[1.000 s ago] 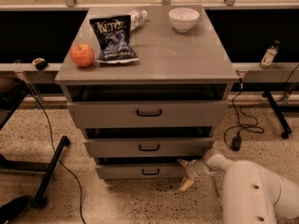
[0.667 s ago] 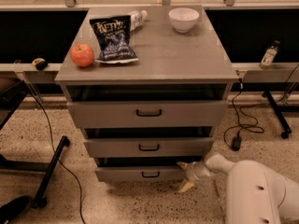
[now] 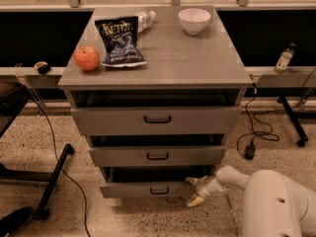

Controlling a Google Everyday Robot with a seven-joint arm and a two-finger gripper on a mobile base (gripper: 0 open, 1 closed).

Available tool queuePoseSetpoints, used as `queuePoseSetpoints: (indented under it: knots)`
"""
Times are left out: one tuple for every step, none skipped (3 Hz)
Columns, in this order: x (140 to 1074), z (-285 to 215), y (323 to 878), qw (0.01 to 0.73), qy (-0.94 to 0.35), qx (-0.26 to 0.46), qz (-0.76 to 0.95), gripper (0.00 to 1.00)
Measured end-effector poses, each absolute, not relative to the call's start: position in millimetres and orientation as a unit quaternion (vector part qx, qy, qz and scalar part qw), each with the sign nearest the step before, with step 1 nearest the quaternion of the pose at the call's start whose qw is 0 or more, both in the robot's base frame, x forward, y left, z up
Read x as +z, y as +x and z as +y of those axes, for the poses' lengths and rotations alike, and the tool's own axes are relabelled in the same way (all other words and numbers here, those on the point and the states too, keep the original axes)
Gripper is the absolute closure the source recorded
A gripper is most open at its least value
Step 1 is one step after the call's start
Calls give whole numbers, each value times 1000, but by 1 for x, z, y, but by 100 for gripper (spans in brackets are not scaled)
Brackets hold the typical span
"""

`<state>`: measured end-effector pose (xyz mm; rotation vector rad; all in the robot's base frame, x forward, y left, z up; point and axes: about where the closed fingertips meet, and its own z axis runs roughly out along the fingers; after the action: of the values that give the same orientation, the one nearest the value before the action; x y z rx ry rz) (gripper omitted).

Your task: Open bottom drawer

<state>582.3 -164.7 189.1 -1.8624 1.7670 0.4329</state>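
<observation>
Since the previous frames, the bottom drawer (image 3: 128, 190) had come a little further forward, and the gripper (image 3: 193, 191) had shifted slightly with its right end. On the cabinet top (image 3: 187, 58), from left to right, an apple (image 3: 87, 58), a chip bag (image 3: 120, 41) and a white bowl (image 3: 194, 20) were noted. Below, the top drawer (image 3: 207, 120) and middle drawer (image 3: 202, 155) each stood slightly out. The bottom drawer sat lowest, near the floor, its black handle (image 3: 159, 190) untouched at centre and a dark gap showing above its front. The gripper was at the right end of that front, its fingers (image 3: 192, 181) apart, one at the upper edge and one below; whether they pressed on the panel could not be established. The drawer was judged partly open only, with most of its travel left.
</observation>
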Motion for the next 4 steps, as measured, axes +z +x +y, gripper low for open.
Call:
queuePoseSetpoints:
  knots:
    - [191, -160, 555, 252, -698, 179, 646, 32]
    - [198, -162, 525, 231, -707, 189, 641, 32]
    - [211, -168, 497, 222, -707, 191, 644, 28]
    - [224, -178, 472, 224, -692, 187, 660, 27]
